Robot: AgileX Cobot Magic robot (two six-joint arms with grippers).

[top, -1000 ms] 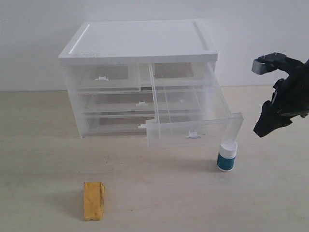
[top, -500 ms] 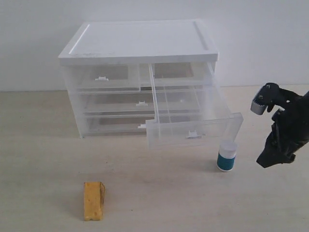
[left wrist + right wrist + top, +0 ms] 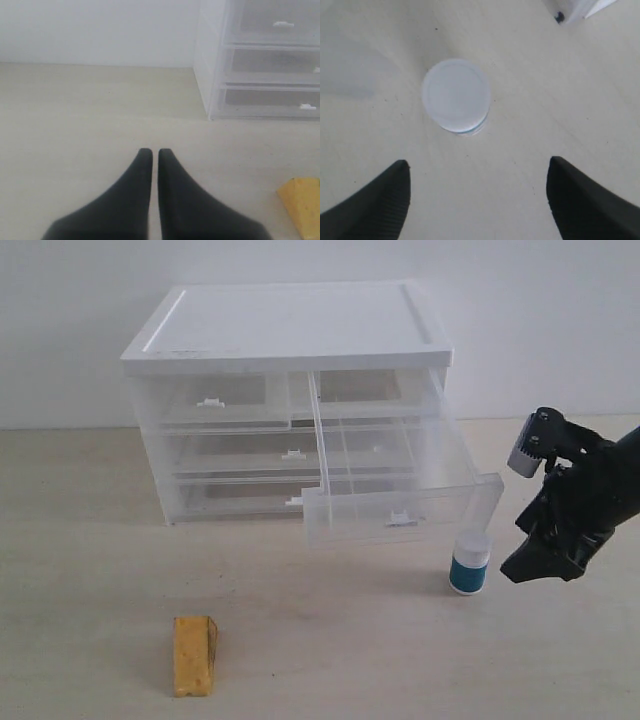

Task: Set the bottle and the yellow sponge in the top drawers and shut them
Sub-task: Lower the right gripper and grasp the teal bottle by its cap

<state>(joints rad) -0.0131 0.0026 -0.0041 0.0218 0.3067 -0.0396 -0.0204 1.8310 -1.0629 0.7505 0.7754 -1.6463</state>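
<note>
The teal bottle (image 3: 469, 562) with its white cap (image 3: 456, 95) stands upright on the table, just below the front corner of the pulled-out right top drawer (image 3: 400, 510). My right gripper (image 3: 522, 568) hangs close to the bottle's right side, open, with nothing between its fingers (image 3: 477, 162). The left top drawer (image 3: 210, 400) is pushed in. On the table at the front left lies the yellow sponge (image 3: 194, 655), which also shows at the edge of the left wrist view (image 3: 302, 202). My left gripper (image 3: 155, 151) is shut and empty above bare table, outside the exterior view.
The clear drawer unit with a white lid (image 3: 290, 325) stands at the back of the table, with two full-width drawers (image 3: 290, 455) shut below the top pair. The open drawer overhangs the table near the bottle. A white wall rises behind.
My right gripper has come down and moved left toward the bottle, and its jaws have spread wider. The bottle, sponge and drawers have not moved.
</note>
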